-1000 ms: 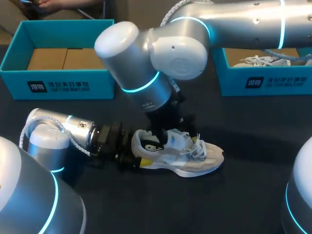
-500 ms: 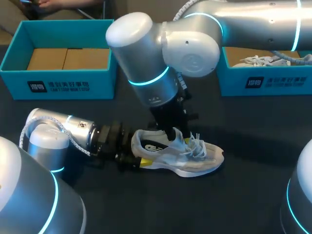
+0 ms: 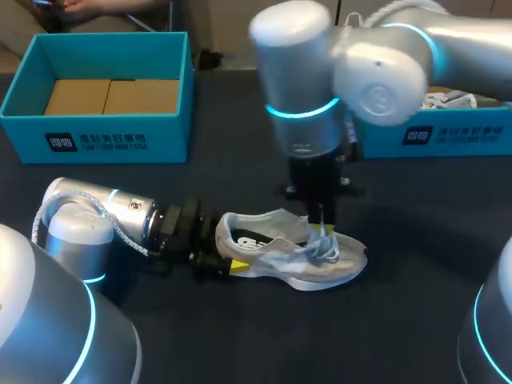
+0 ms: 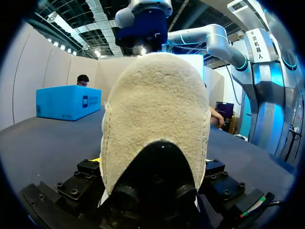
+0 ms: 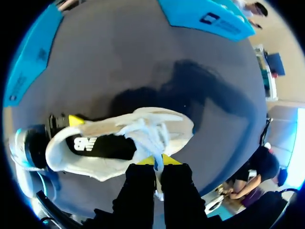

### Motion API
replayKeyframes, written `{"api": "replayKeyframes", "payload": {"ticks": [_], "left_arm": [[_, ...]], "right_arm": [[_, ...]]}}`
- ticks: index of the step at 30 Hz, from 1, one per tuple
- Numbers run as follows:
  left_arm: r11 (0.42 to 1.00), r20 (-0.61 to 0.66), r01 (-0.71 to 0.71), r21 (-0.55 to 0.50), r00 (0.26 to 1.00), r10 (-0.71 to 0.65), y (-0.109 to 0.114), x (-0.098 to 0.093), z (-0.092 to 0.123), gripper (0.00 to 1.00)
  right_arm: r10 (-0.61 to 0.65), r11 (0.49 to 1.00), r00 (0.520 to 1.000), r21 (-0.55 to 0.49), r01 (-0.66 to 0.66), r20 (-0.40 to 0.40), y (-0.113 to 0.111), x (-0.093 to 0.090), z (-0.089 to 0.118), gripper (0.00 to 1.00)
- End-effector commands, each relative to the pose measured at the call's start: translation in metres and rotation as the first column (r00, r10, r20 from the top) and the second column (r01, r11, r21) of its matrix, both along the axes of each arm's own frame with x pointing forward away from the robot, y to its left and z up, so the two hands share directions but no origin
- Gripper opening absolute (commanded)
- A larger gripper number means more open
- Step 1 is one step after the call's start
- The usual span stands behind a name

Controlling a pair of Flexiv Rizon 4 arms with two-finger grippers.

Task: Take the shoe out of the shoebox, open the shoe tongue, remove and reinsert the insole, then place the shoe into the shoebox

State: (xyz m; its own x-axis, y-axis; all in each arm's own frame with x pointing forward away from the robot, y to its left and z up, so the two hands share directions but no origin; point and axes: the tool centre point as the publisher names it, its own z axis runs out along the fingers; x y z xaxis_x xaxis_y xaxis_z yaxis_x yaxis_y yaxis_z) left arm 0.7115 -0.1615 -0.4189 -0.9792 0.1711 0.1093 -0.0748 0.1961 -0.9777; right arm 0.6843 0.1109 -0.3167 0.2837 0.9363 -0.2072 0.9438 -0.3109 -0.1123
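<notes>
Fingers of R gripper are pinching nearly shut on laces of shoe, lying at lower ctr of head view; L gripper is clamping its heel from frame-left.

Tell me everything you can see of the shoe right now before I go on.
The shoe stands upright on its sole on the dark table, toe toward my right side. It has a cream, mesh-looking upper, a fuzzy cream heel with a black patch, a white sole and white laces. A dark insole shows in the opening. The left gripper clamps the heel; the right gripper, from above, pinches the laces.
</notes>
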Motion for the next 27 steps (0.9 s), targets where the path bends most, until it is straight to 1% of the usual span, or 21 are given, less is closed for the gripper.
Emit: {"api": "replayKeyframes", "payload": {"ticks": [1, 3, 5, 6, 10, 14, 15, 17, 20, 23, 27], "left_arm": [[1.0, 0.0, -0.001, 0.002, 1.0, 0.001, 0.0, 0.001, 0.0, 0.0], [1.0, 0.0, -0.001, 0.002, 1.0, 0.001, 0.0, 0.001, 0.0, 0.0], [1.0, 0.0, -0.001, 0.002, 1.0, 0.001, 0.0, 0.001, 0.0, 0.0], [1.0, 0.0, -0.001, 0.002, 1.0, 0.001, 0.0, 0.001, 0.0, 0.0], [1.0, 0.0, -0.001, 0.002, 1.0, 0.001, 0.0, 0.001, 0.0, 0.0], [1.0, 0.0, -0.001, 0.002, 1.0, 0.001, 0.0, 0.001, 0.0, 0.0], [1.0, 0.0, -0.001, 0.002, 1.0, 0.001, 0.0, 0.001, 0.0, 0.0], [1.0, 0.0, -0.001, 0.002, 1.0, 0.001, 0.0, 0.001, 0.0, 0.0], [1.0, 0.0, -0.001, 0.002, 1.0, 0.001, 0.0, 0.001, 0.0, 0.0], [1.0, 0.0, -0.001, 0.002, 1.0, 0.001, 0.0, 0.001, 0.0, 0.0], [1.0, 0.0, -0.001, 0.002, 1.0, 0.001, 0.0, 0.001, 0.0, 0.0]], "right_arm": [[-0.402, 0.899, 0.912, 0.225, 0.377, 0.081, -0.027, -0.006, -0.002, 0.0], [-0.38, 0.901, 0.923, 0.25, 0.355, 0.061, -0.031, -0.005, -0.005, 0.0], [-0.348, 0.896, 0.936, 0.313, 0.316, 0.053, -0.034, -0.004, -0.01, 0.0], [-0.335, 0.895, 0.941, 0.327, 0.303, 0.045, -0.036, -0.004, -0.013, 0.0], [-0.293, 0.874, 0.955, 0.416, 0.251, 0.04, -0.044, -0.002, -0.023, 0.0], [-0.242, 0.863, 0.97, 0.464, 0.198, 0.037, -0.049, 0.0, -0.033, 0.0], [-0.226, 0.865, 0.973, 0.468, 0.181, 0.04, -0.049, 0.001, -0.035, 0.15], [-0.201, 0.859, 0.978, 0.488, 0.153, 0.048, -0.05, 0.002, -0.038, 0.29], [-0.19, 0.856, 0.981, 0.496, 0.144, 0.044, -0.051, 0.002, -0.041, 0.38], [-0.162, 0.858, 0.985, 0.5, 0.113, 0.054, -0.052, 0.002, -0.041, 0.44], [-0.112, 0.865, 0.991, 0.499, 0.061, 0.074, -0.053, 0.002, -0.038, 0.46]]}}
